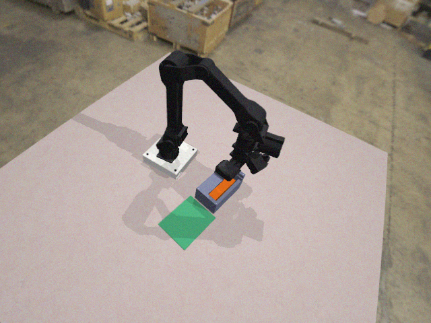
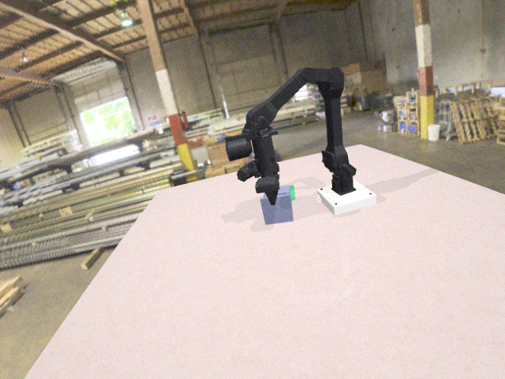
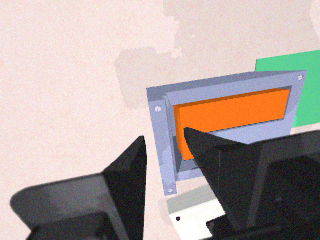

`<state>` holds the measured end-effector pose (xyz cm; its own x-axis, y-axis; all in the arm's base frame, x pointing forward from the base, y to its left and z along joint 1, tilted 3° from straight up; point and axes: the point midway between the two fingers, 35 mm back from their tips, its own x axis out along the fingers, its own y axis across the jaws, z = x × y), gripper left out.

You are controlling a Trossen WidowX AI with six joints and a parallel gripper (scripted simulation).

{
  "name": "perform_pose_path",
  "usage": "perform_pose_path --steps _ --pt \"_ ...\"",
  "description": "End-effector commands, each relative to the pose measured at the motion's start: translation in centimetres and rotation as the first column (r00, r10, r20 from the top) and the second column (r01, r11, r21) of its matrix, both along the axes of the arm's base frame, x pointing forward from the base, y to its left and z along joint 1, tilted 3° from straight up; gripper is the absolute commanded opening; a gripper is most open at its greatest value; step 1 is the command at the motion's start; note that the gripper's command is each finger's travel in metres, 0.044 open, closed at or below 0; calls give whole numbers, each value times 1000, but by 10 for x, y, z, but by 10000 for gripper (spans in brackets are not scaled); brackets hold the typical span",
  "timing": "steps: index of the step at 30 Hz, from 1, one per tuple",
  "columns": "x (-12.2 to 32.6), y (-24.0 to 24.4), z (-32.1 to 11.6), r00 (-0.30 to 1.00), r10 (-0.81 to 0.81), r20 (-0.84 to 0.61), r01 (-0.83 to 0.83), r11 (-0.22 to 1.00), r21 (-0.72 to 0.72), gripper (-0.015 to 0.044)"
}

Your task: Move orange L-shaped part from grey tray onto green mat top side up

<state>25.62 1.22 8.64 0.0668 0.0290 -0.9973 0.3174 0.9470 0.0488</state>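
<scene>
The orange L-shaped part (image 1: 221, 189) (image 3: 230, 112) lies in its pocket in the grey tray (image 1: 206, 188) (image 2: 279, 214) (image 3: 159, 130). Its far end looks level with the tray top; a slight tilt I cannot tell. My gripper (image 1: 236, 175) (image 2: 273, 201) (image 3: 164, 135) is partly open, pointing down at the tray's L-end, with nothing between the fingers. In the wrist view the right fingertip is over the part's L-shaped end, and the left fingertip is beyond the tray's end. Contact cannot be made out. The green mat (image 1: 184, 225) (image 2: 292, 193) (image 3: 307, 105) lies beside the tray's other end.
The arm's white base plate (image 1: 184, 160) (image 2: 350, 202) (image 3: 192, 222) stands on the pink table (image 1: 104, 278) (image 2: 245, 305) near the tray. In the top view the gripper body hides the tray's L-end; in the exterior view the orange part is hidden.
</scene>
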Motion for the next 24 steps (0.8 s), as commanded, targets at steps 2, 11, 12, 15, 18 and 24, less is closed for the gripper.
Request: perform_pose_path --steps 2,11,12,15,18,24 --pt "-2 1 -10 1000 -3 -10 3 1000 4 180" --pt "-1 1 -25 1000 -3 -10 3 1000 4 180" --pt "-1 1 -27 1000 -3 -10 3 1000 4 180" --pt "-1 1 -32 1000 -3 -11 3 1000 4 180" --pt "-1 2 -36 1000 -3 -11 3 1000 4 180" --pt "-1 2 -36 1000 -3 -11 3 1000 4 180"
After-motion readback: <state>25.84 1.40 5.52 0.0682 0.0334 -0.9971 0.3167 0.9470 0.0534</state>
